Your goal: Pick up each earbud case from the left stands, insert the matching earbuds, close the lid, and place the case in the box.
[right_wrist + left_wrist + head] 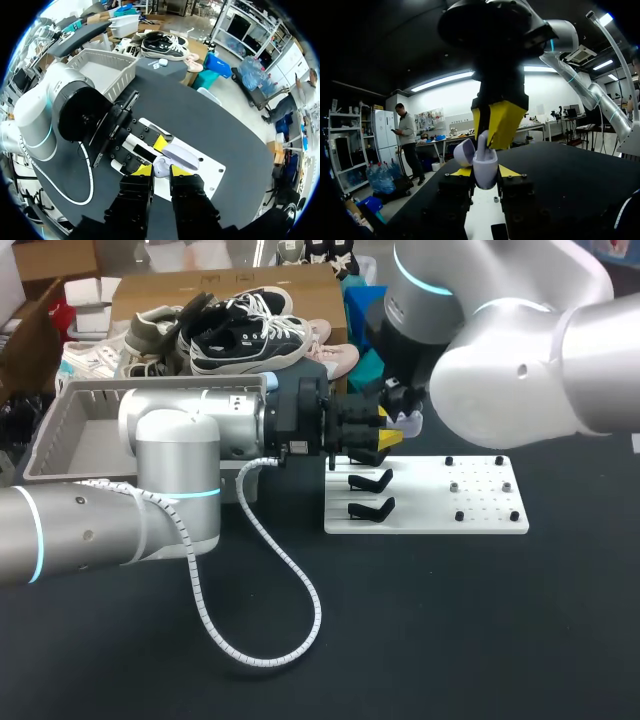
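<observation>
Left jaws: the left gripper (485, 172) lies level over the bench, and its two yellow tips sit tight against either side of the earbud case (485, 165), so from here it looks clamped on the case.
Right jaws: the right gripper (162, 171) comes straight down from above, and its yellow tips press a small earbud from two sides, narrow, gripping it at the open case.
Earbud case: pale lavender and held in the air by the left gripper, just above the far left corner of the white board (480, 515).
Lid: the lid (463, 152) is swung open to one side. I can't see whether any earbuds are inside.
Stands: three black stands (370, 481) sit one behind the other at the board's left end, just under the left gripper, with nothing on them.
Board, right half: small black pegs (448, 460) stand around a patch of holes.
Left arm: the left arm (170, 470) reaches across from the left side, with a white coiled cable (260, 640) looping down from it onto the bench.
Right arm: the right arm (520, 360) comes in from the far right corner and bends down over the board.
Box: the grey box (45, 435) stands at the far left of the bench, behind the left arm and well apart from the case.
Bench: the bench (450, 620) is dark, with the white board lying flat near its middle.
</observation>
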You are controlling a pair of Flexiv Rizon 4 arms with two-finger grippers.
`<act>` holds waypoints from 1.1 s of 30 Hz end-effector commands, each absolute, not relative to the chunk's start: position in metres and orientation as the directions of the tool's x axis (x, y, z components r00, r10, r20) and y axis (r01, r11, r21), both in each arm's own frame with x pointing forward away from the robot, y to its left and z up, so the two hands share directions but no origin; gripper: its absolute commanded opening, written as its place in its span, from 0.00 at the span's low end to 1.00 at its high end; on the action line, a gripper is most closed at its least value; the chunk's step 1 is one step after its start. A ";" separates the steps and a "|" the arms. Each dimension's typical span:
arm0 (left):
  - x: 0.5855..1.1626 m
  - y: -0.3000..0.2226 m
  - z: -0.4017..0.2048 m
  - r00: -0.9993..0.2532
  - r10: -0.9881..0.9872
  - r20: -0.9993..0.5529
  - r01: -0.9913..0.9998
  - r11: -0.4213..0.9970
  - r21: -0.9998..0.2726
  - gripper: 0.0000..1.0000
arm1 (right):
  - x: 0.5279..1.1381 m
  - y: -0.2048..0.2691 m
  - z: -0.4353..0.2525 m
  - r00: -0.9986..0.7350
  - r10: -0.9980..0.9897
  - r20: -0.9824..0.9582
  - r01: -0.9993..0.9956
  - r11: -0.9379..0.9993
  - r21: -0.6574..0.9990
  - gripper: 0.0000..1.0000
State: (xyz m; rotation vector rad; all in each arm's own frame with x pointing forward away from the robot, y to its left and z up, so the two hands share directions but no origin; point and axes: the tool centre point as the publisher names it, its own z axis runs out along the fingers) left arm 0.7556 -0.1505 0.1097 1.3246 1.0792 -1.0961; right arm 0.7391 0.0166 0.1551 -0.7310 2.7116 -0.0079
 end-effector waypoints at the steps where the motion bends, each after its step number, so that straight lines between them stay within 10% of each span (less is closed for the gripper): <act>1: 0.756 -0.151 0.109 0.172 0.015 -0.985 0.985 -0.035 0.171 0.00 | 0.743 0.017 0.153 -0.817 -0.488 -0.308 -0.487 0.869 -0.086 0.00; 33: 0.756 -0.151 0.109 0.172 0.015 -0.985 0.985 -0.035 0.171 0.00 | 0.738 0.013 0.160 -0.821 -0.461 -0.336 -0.472 0.880 -0.054 0.30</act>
